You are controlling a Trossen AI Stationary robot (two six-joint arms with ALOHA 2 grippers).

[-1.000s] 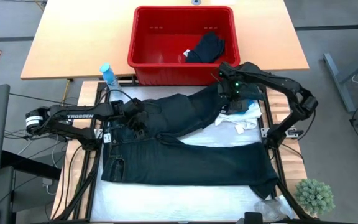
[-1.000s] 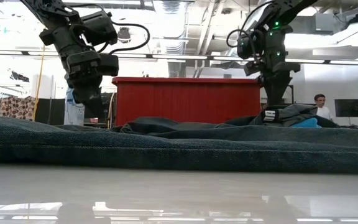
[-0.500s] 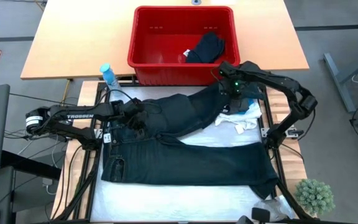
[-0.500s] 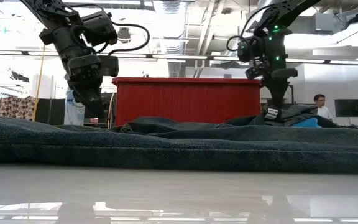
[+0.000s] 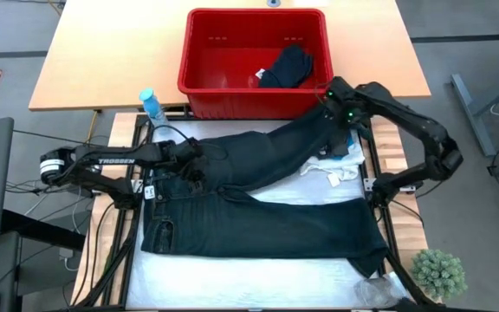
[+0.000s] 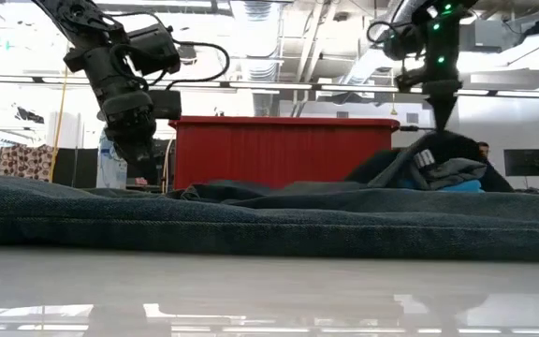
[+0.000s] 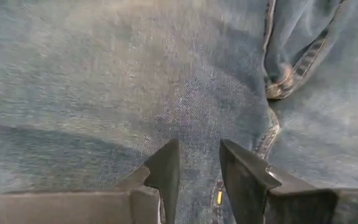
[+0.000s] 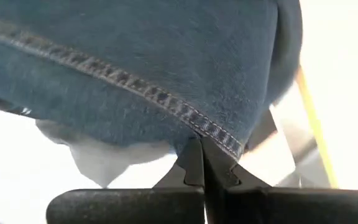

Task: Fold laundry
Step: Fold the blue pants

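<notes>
Meanwhile, red basket point(image 5: 232, 82) holds dark clothes point(image 5: 286, 67); right gripper point(image 5: 340, 110) pinches trousers point(image 5: 258, 199); left gripper point(image 5: 189, 163) parted.

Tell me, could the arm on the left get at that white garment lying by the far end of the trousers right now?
Probably not easily. The left gripper is down at the trousers near their waist, and the white garment lies across the table, partly under the leg that the right gripper is shut on and lifting.
</notes>
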